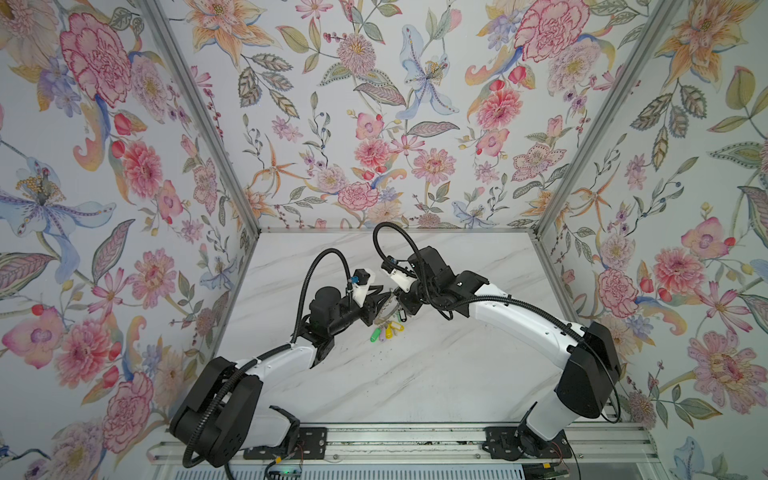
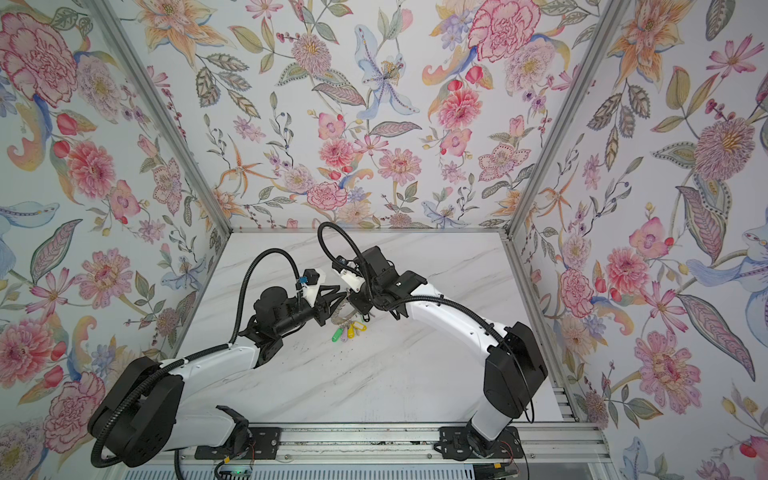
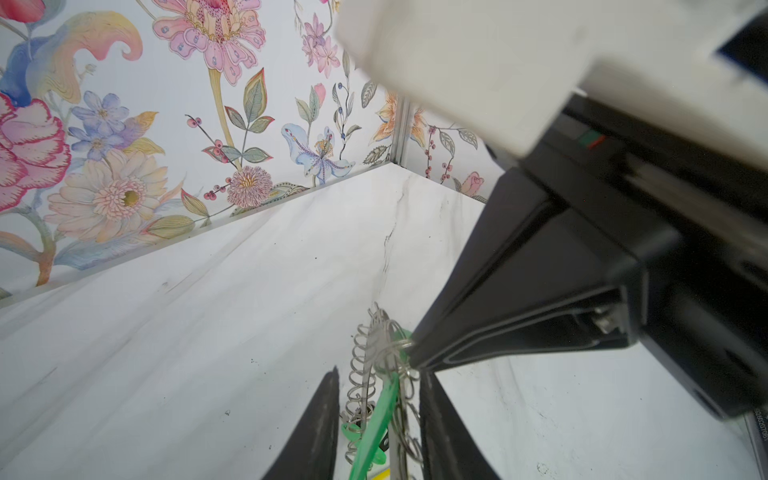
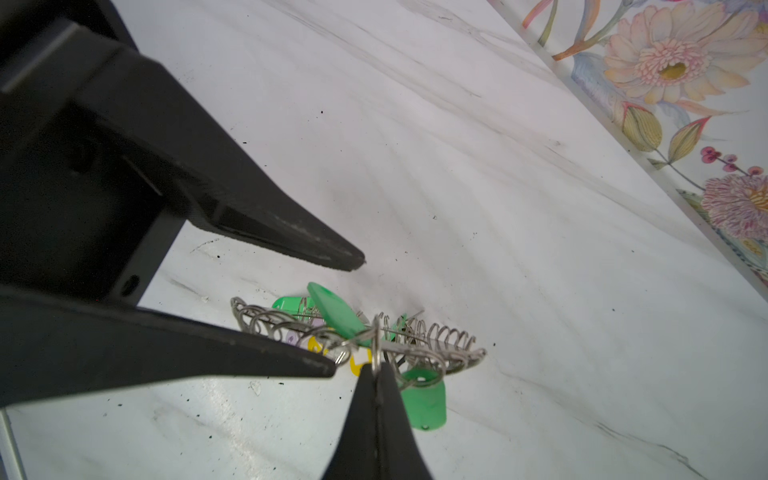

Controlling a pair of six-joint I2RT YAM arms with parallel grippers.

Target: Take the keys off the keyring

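Now | left claw [image 3: 379,372] parted astride keyring [image 4: 436,350] | right claw [image 4: 376,369] clamped on its rim | walls [image 1: 374,124] well clear

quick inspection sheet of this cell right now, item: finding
surface: white marble-look tabletop, bare apart from the items below
job's things: keyring between the grippers; green, yellow and lilac keys not yet off it
clutter: small dark specks only
grippers: left gripper open astride the keyring; right gripper shut on a small split ring
cables: black corrugated cables arch over both wrists, no snag seen
surroundings: floral walls, aluminium rail in front
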